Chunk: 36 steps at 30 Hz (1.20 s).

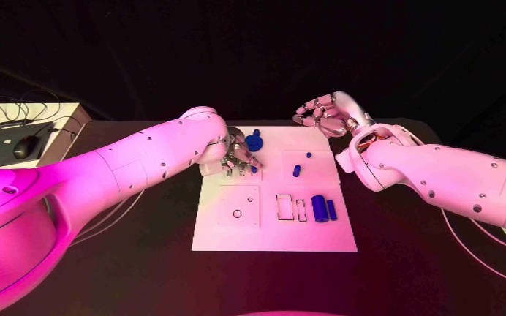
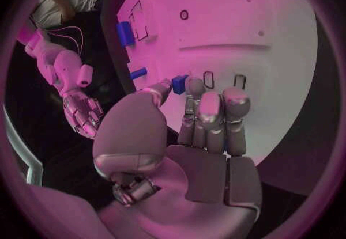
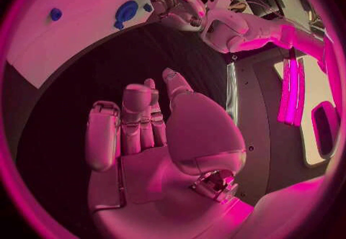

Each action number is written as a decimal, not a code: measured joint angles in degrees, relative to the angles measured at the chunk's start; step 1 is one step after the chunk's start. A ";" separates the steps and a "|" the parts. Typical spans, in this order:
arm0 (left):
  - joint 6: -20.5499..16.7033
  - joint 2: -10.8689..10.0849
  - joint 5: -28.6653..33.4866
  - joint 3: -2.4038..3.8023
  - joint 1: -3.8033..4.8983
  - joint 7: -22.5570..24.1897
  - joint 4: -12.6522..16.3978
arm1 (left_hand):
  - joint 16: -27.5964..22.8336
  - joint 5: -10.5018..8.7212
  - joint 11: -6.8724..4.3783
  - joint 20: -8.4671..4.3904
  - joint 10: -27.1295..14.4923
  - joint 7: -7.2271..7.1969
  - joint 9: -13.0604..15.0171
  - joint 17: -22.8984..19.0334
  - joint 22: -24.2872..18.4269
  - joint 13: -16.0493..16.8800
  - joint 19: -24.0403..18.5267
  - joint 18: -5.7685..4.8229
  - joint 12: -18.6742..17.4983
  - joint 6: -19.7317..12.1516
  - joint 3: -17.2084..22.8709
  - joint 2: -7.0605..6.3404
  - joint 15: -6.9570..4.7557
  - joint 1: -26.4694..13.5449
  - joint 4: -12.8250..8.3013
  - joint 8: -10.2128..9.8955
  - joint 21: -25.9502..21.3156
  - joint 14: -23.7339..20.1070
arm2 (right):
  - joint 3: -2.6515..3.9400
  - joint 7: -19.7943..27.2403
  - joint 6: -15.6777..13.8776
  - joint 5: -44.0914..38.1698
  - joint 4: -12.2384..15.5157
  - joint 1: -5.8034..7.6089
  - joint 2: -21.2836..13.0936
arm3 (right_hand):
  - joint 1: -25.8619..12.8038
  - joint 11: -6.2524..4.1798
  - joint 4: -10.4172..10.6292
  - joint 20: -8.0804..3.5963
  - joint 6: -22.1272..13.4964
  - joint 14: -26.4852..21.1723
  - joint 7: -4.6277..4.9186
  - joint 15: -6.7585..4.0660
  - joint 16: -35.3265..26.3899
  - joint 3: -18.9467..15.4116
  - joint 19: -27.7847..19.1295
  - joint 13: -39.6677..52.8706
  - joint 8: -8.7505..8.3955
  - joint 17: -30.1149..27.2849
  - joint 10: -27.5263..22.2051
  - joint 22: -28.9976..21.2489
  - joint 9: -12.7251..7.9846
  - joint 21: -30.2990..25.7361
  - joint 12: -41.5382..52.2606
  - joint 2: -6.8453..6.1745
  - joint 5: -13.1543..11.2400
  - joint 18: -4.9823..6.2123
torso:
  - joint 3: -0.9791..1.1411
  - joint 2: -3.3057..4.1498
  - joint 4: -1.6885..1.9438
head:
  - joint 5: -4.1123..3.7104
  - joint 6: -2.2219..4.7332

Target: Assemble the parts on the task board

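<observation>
The black tabletop (image 1: 137, 257) carries the white task board (image 1: 274, 235), a stiff flat plate. The left robot hand (image 1: 238, 156) is over its far left part, thumb and finger closing on a small blue part (image 2: 179, 84); it looks rigid, light and smooth, best taken by its flat sides. The right robot hand (image 1: 325, 115) hovers beyond the board's far edge, fingers loosely curled, grasping nothing.
</observation>
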 measured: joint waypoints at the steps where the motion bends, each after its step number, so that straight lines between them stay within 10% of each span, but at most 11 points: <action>1: 0.01 0.01 0.09 0.00 0.00 0.02 0.00 | 0.00 -0.01 -0.11 0.00 -0.11 0.00 -0.01 0.00 0.00 0.00 0.00 0.00 0.00 0.00 0.40 0.16 0.00 0.16 -0.30 -0.04 -0.09 0.00 | 0.00 -0.01 0.01 -0.01 0.00 0.00 0.00 | 0.00 -0.09 0.00 0.00 0.00 0.00 0.00 0.00 0.00 0.00 0.00 0.00 0.00 0.00 0.11 0.00 0.00 0.00 0.00 0.00 0.00 0.00 | 0.00 0.00 0.00 | 0.00 0.00; 16: 0.03 -0.06 1.77 0.00 0.01 0.37 0.03 | 0.00 0.22 -0.11 0.00 -0.53 -0.17 -0.10 -0.10 0.78 -0.58 0.00 0.00 0.00 -1.12 9.81 0.05 -0.21 0.34 -7.33 -0.35 -0.35 -0.21 | 0.00 -0.16 0.20 -0.34 -0.26 -0.02 0.20 | 0.00 -0.06 0.00 0.00 0.00 0.00 -0.01 0.00 -0.22 0.00 0.00 0.00 0.00 0.00 0.33 -0.01 -0.02 0.00 0.00 0.00 0.54 0.00 | 0.07 -0.01 0.03 | 0.08 -0.18; 24: -0.78 -0.83 3.22 -0.03 -0.05 0.33 1.02 | 0.48 8.32 -0.63 -0.02 0.04 -0.68 -0.10 0.70 2.02 -1.21 0.02 0.00 -0.63 -1.63 10.36 0.17 -0.21 -0.40 -6.78 -0.34 -0.35 -0.21 | 0.00 -0.19 0.28 -0.44 -0.34 -0.06 0.19 | 0.00 -0.05 0.00 0.00 0.00 0.00 -0.01 0.00 -0.22 0.00 0.00 0.05 -0.24 0.04 0.34 -0.02 -0.02 0.00 0.00 0.00 0.78 0.00 | 0.08 -0.03 0.03 | 0.21 -0.05; 36: -4.97 -4.77 5.97 0.11 -0.14 -1.06 5.57 | 0.47 14.04 -1.03 -1.13 1.72 -0.42 -0.09 1.03 2.96 -1.37 1.13 -0.55 -1.57 -1.22 9.86 -0.42 -0.74 -2.85 -7.28 2.99 -0.35 0.32 | -0.01 -0.19 0.40 -0.51 -0.45 -0.22 -0.16 | 0.00 -0.04 0.00 0.00 -0.01 0.00 -0.02 0.00 -0.22 0.00 0.00 0.11 -0.23 0.03 0.35 -0.03 -0.04 0.00 0.00 0.00 0.78 0.00 | 0.15 -0.22 0.16 | 0.30 0.01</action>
